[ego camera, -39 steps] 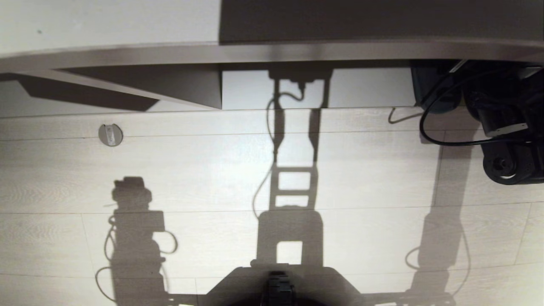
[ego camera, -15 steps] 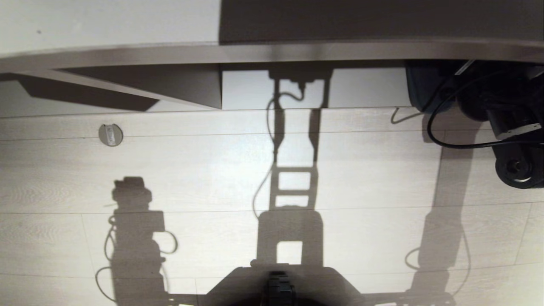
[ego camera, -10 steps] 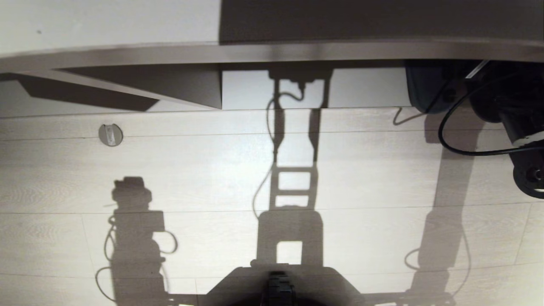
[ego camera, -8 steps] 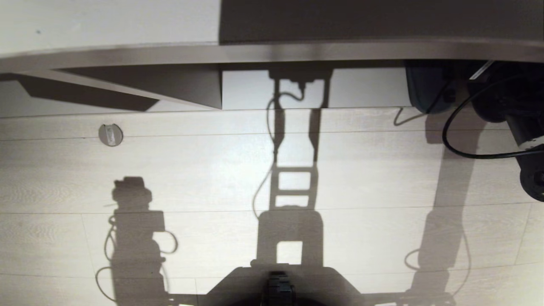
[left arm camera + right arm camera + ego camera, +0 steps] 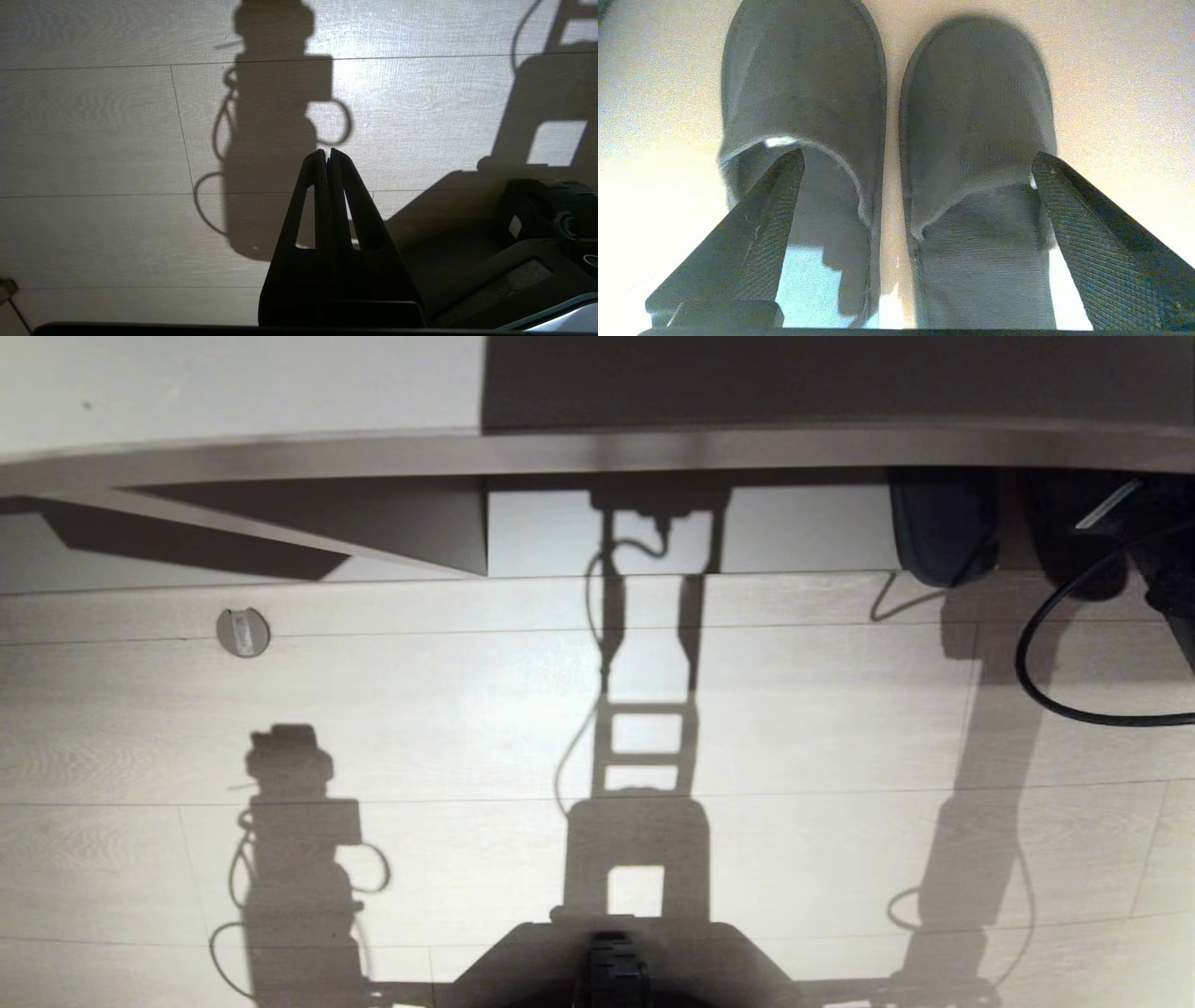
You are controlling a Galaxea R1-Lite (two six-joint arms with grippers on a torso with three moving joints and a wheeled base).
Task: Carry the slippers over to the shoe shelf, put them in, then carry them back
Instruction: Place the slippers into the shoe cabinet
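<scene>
1. the right arm is pulling back out of the head view toward the right edge; earlier its wrist and motor housing were sitting lower and further in, and now only a dark section and a looping cable are showing there.
2. the right gripper is standing with its jaws spread wide, one finger over each outer side of the slippers. the jaws are gripping nothing; the pair is lying free between them.
3. the slippers are lying side by side, toes pointing away from the gripper, just beside each other with a thin strip of pale board between them. in the head view two dark heels are showing tucked under the top board of the shoe shelf, at its right end.
4. judgement: the pair is appearing to be set down inside the shelf, so the first half of the task is looking complete. the return trip is not yet begun.
5. the left gripper is hanging over the bare floor with its jaws pressed together, holding nothing and taking no part.
6. judgement: for the return, the right gripper is needing to come in again and close on both slippers at once; soft fabric is likely to give, and one slipper could slide out if the squeeze is uneven.
</scene>
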